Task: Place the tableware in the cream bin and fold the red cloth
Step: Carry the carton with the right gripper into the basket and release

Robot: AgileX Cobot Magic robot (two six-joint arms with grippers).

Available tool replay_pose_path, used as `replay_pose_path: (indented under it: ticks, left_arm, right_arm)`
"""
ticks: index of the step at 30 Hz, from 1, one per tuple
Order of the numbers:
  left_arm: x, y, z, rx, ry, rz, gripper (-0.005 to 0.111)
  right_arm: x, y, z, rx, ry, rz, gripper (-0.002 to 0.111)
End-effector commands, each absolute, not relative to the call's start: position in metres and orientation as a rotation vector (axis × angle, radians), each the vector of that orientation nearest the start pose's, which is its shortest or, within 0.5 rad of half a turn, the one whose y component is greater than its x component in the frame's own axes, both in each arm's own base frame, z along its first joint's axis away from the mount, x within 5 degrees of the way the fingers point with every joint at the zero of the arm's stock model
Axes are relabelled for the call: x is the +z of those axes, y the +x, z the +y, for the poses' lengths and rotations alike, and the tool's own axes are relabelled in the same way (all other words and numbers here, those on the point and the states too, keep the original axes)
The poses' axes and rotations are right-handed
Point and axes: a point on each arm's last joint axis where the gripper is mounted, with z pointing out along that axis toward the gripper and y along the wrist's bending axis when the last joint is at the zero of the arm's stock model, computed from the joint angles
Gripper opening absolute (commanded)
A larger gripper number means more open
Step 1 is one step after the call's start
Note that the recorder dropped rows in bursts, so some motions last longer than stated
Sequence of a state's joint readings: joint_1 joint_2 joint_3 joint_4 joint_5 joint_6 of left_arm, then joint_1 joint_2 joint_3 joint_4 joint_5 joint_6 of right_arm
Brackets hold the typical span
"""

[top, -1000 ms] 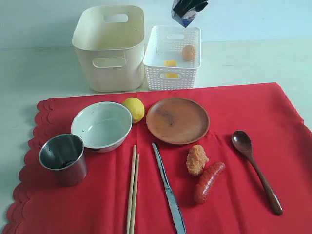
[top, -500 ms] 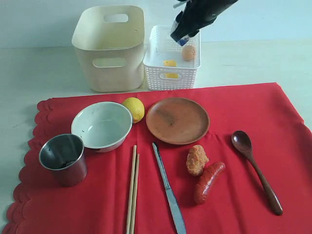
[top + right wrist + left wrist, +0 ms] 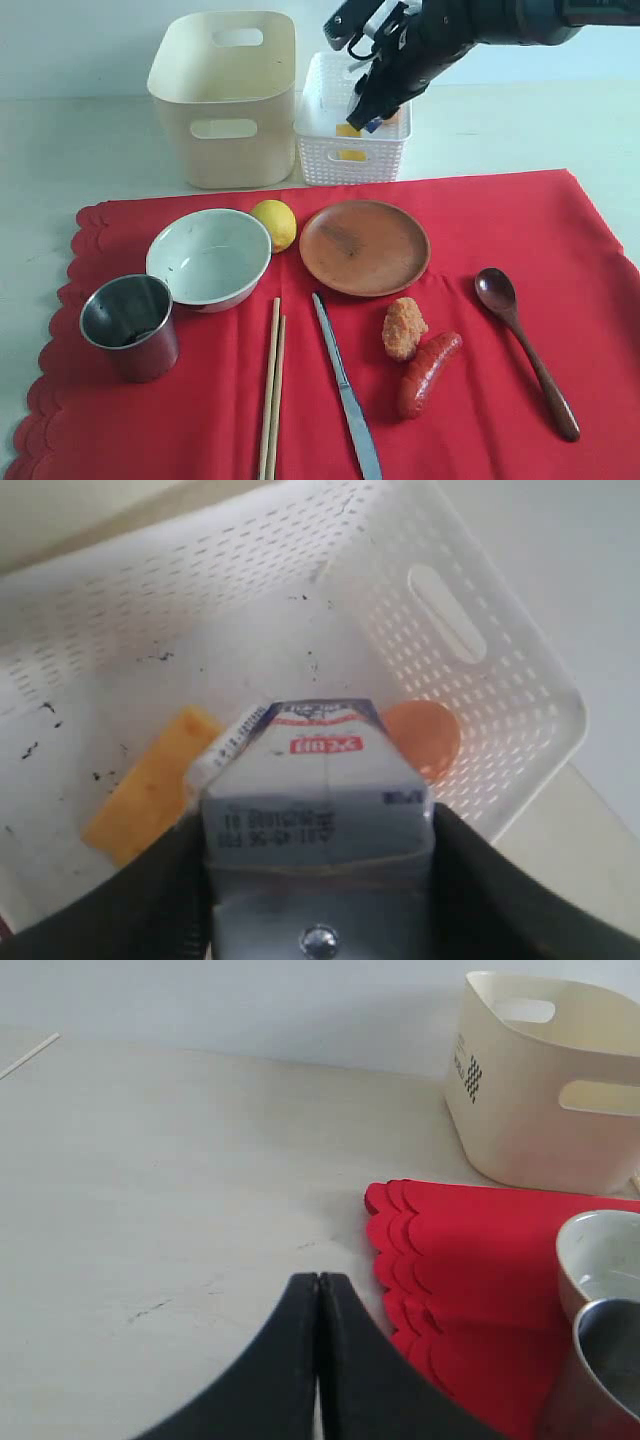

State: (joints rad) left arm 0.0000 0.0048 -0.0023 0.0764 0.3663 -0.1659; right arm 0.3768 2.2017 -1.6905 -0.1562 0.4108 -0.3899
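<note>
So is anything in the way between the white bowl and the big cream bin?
Nothing visible is. Only the red cloth and the table lie between the white bowl and the cream bin behind it. The lemon sits beside the bowl, off to one side, and the bin's top is open.

The silver knife and the pair of wooden chopsticks run off the exterior view's bottom edge. In the right wrist view, the small blue-white milk carton hides part of the orange egg.

Tableware on spread red cloth, cream bin upright
</note>
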Motion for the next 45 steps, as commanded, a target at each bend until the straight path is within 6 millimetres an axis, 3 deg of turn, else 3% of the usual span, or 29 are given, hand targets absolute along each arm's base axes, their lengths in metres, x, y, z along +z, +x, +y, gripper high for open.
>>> replay_pose_path:
  ticks: [1, 12, 25, 30, 45]
  left_arm:
    - [0.181, 0.053, 0.003, -0.037, -0.102, 1.836, 0.0]
    - [0.181, 0.053, 0.003, -0.037, -0.102, 1.836, 0.0]
    - [0.181, 0.053, 0.003, -0.037, -0.102, 1.836, 0.0]
    - [0.181, 0.053, 0.003, -0.037, -0.102, 1.836, 0.0]
    - [0.181, 0.053, 0.003, -0.037, -0.102, 1.836, 0.0]
  right_arm:
    - [0.178, 0.47, 0.177, -0.193, -1.055, 2.09, 0.0]
    - [0.157, 0.477, 0.18, -0.211, -1.092, 2.04, 0.004]
    - [0.158, 0.476, 0.179, -0.235, -1.118, 2.04, 0.068]
    - [0.175, 0.475, 0.178, -0.239, -1.102, 2.017, 0.077]
    - [0.242, 0.453, 0.166, -0.211, -0.949, 2.1, 0.077]
